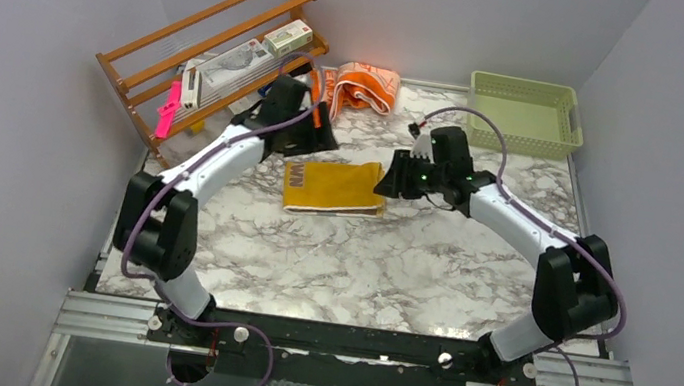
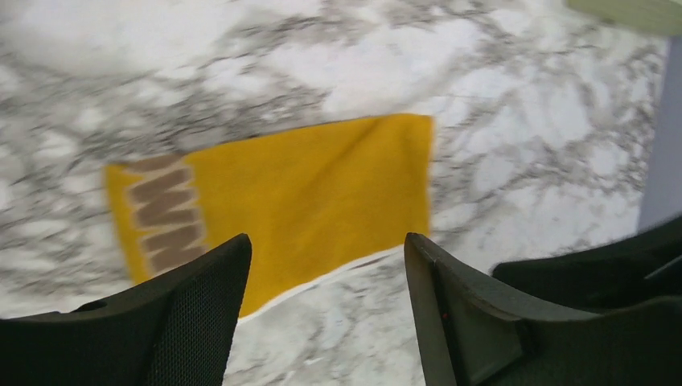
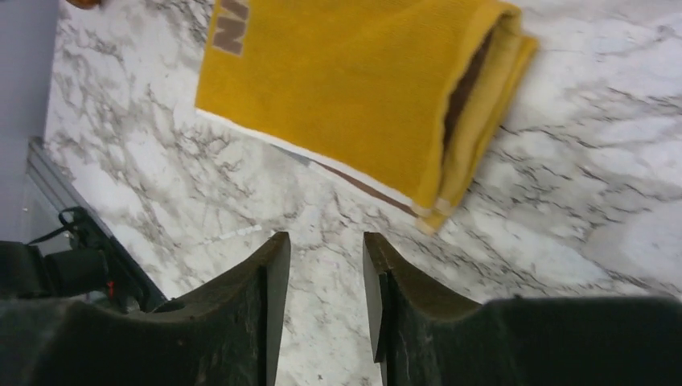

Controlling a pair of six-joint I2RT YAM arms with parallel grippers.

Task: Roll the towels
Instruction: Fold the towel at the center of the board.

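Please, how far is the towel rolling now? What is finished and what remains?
Done: perhaps the orange printed towel, lying bunched or loosely rolled at the far edge; I cannot tell which. In hand: nothing. The left gripper hangs above the mustard-yellow towel with jaws wide apart, the right gripper near its folded end, also empty. Remaining: that towel lies folded flat, not rolled.

A wooden rack is standing at the marble table's far left corner, holding boxes and a pink item. A pale green basket is sitting in the far right corner.
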